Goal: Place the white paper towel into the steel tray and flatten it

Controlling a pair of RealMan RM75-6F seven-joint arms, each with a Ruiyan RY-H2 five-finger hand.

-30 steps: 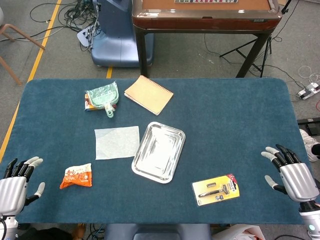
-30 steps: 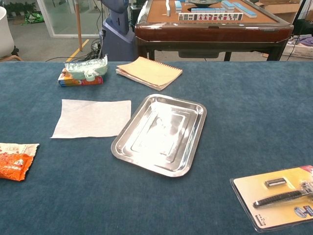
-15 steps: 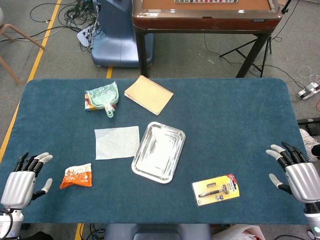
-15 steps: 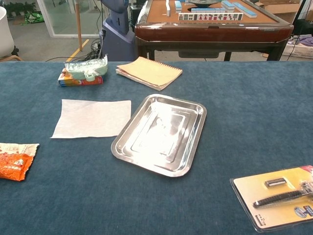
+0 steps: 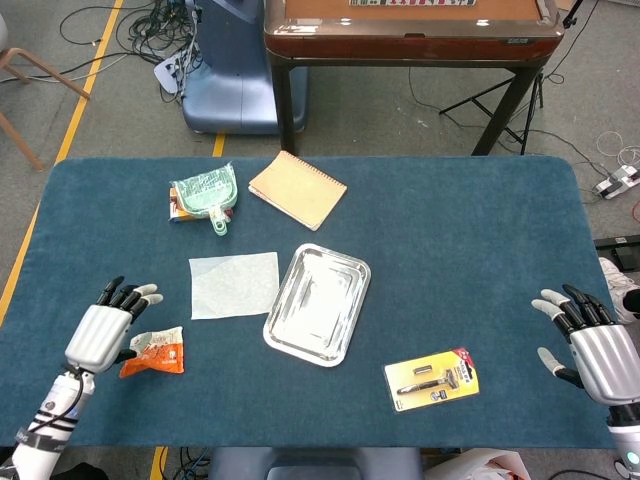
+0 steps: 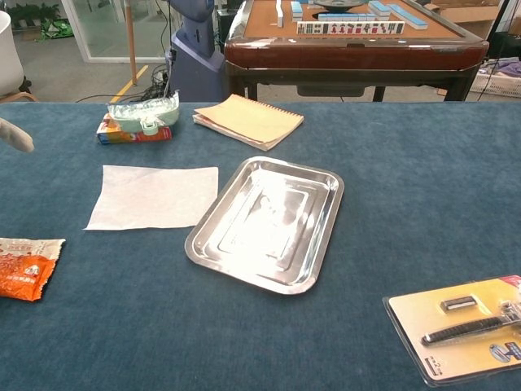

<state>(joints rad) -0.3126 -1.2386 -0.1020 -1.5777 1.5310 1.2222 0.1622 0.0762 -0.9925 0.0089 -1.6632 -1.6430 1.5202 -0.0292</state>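
Observation:
The white paper towel [image 5: 234,284] [image 6: 153,196] lies flat on the blue table, just left of the steel tray [image 5: 318,303] [image 6: 269,221]. The tray holds nothing. My left hand [image 5: 105,330] hovers open at the left, above the orange packet and a little left of the towel; only a fingertip [image 6: 16,135] of it shows at the left edge of the chest view. My right hand [image 5: 592,345] is open at the table's right edge, far from the tray, holding nothing.
An orange snack packet [image 5: 154,352] [image 6: 24,266] lies under my left hand. A green dustpan on a box [image 5: 204,195] [image 6: 142,118] and a tan notebook [image 5: 297,188] [image 6: 248,120] sit at the back. A razor in yellow packaging [image 5: 432,378] [image 6: 460,326] lies front right.
My left hand has come down from the front left corner and moved right and forward toward the towel. The right hand has barely shifted. Towel and tray have not moved.

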